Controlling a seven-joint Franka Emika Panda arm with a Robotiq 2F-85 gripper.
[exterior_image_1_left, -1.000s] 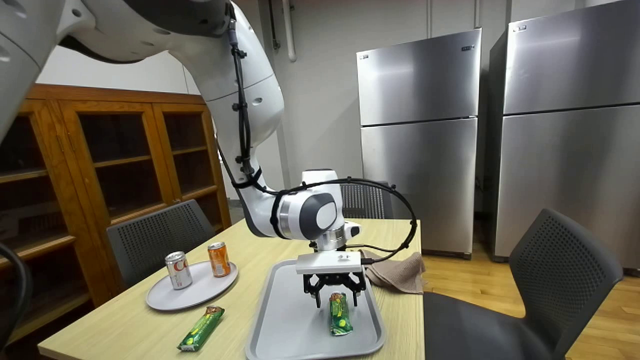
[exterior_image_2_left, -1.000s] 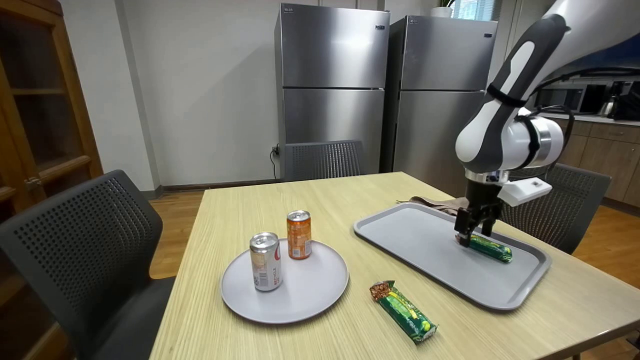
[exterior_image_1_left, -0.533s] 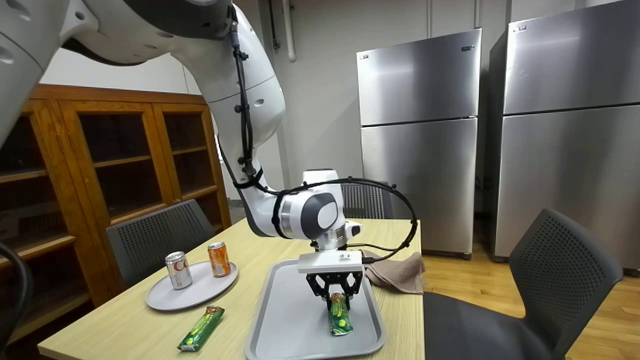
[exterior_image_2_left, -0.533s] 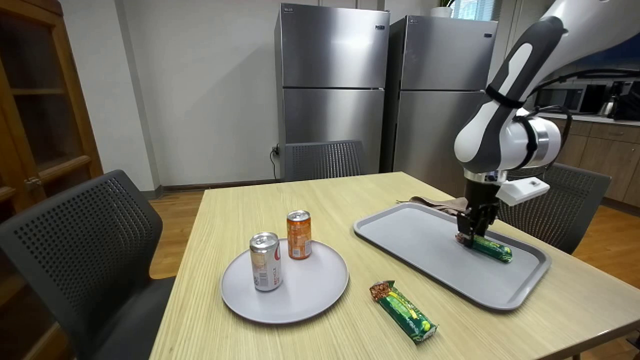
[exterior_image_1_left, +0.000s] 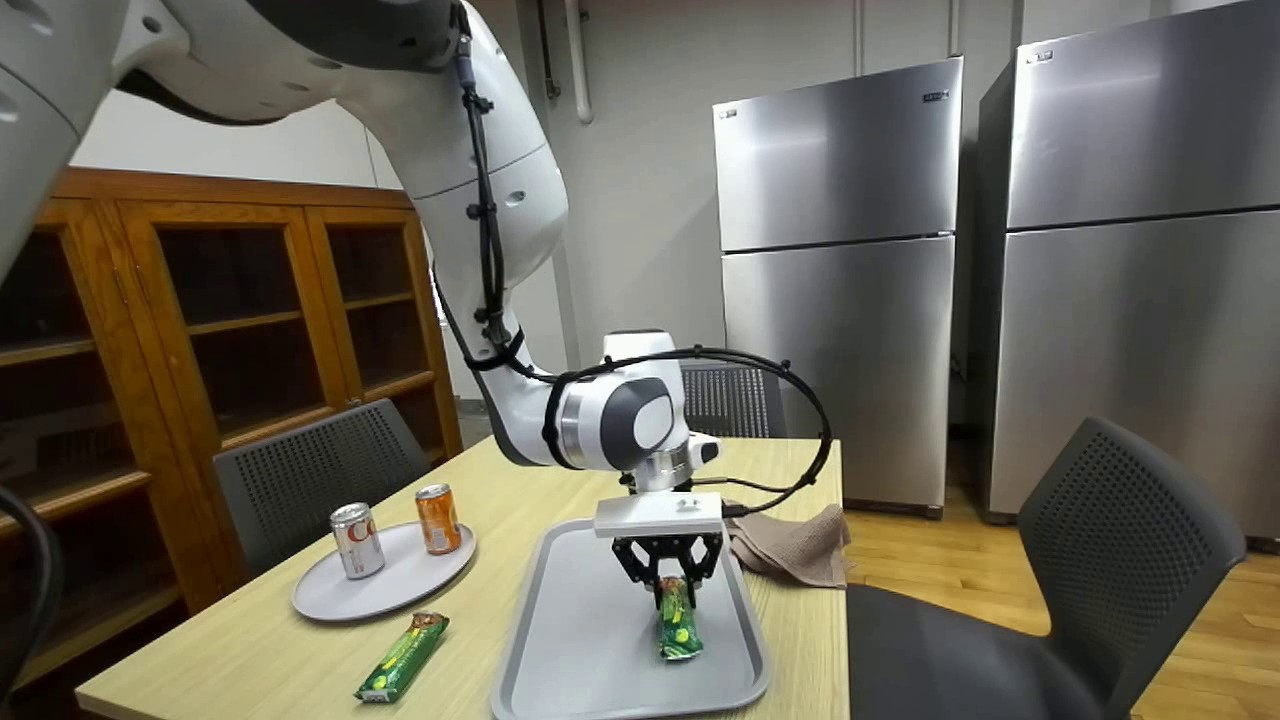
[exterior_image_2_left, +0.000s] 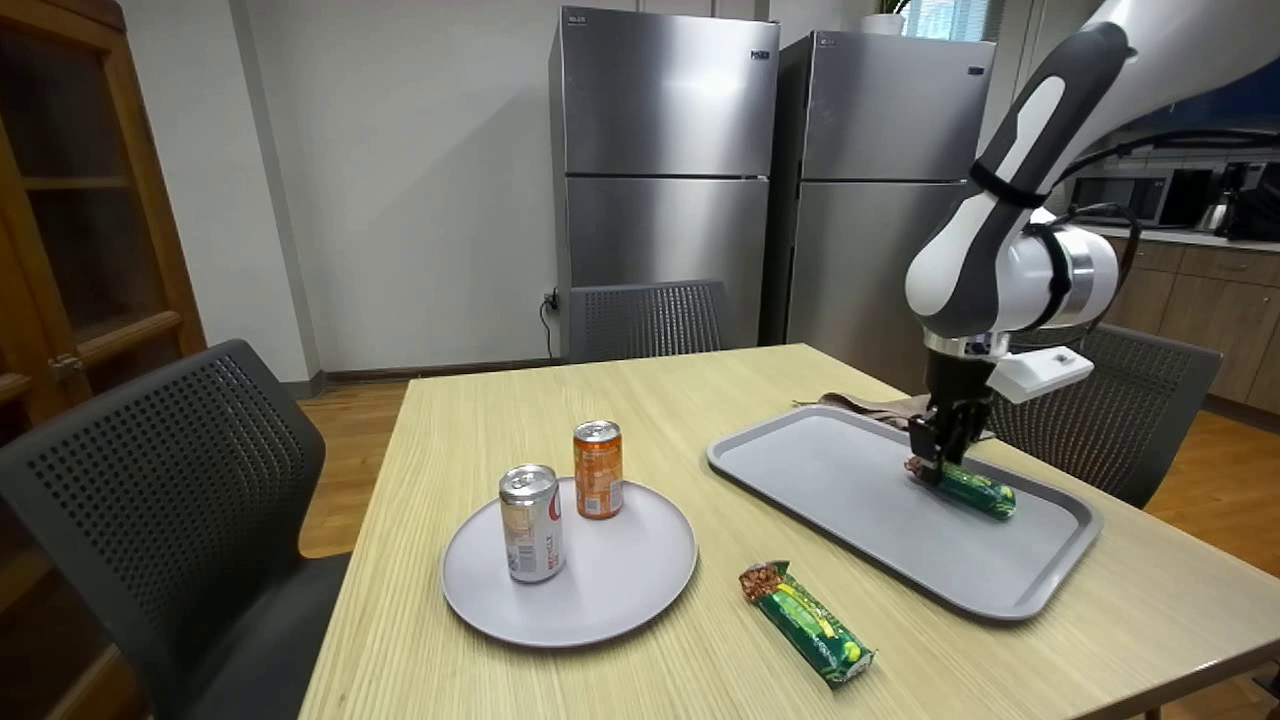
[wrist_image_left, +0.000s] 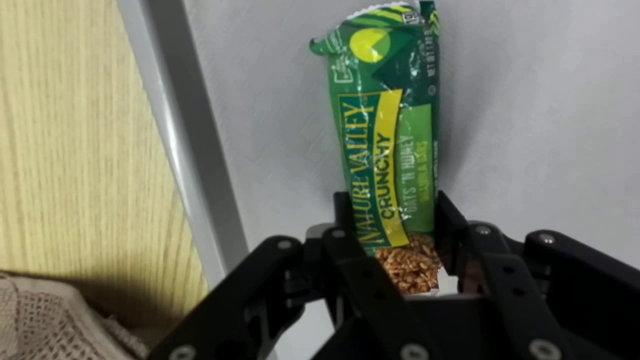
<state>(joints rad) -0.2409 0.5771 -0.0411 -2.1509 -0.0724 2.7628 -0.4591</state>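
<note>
My gripper is shut on a green granola bar, one finger pressed against each long side near its brown oat-printed end. The yellow-striped wrapper runs away from the jaws in the wrist view. In an exterior view the bar appears over the grey tray, seemingly resting on its surface. From another angle the bar sticks out past the dark fingers, which hide part of its near end. A second green bar lies on the wooden table beside the tray.
A round plate holds a silver can and an orange can. A brown cloth lies at the tray's side, close to the gripper. Chairs surround the table; two steel fridges stand behind.
The jaws have closed from wide apart onto the granola bar. Over the last half second, gripper and bar have shifted slightly together. The second bar, cans and tray have stayed put.
</note>
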